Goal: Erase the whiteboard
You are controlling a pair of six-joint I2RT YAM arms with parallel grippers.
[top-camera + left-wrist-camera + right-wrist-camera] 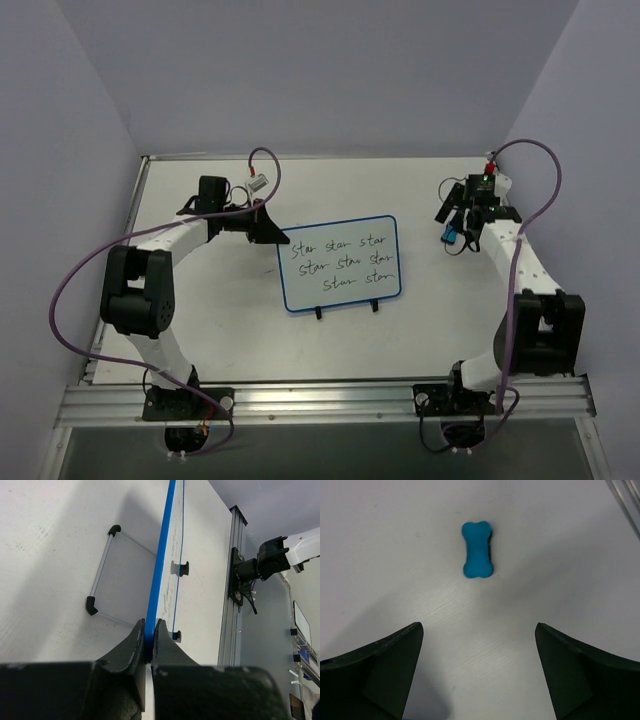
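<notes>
The whiteboard (340, 263) is being held upright mid-bench (220, 300), its left edge clenched by the left pincer (148, 630), elbow folded low. The right pincer (479, 628) is being held spread wide, pointing down near a blue eraser (478, 549).

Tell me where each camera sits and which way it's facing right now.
Top external: above and behind the bases, looking down on the table; both arms show, the whiteboard between them.
Left wrist: on the left arm, looking edge-on along the whiteboard; left claw shut on its blue rim.
Right wrist: on the right arm, looking down at the blue eraser; right claw open, not touching it.
Shared: top external and left wrist both show the whiteboard in the left claw.
</notes>
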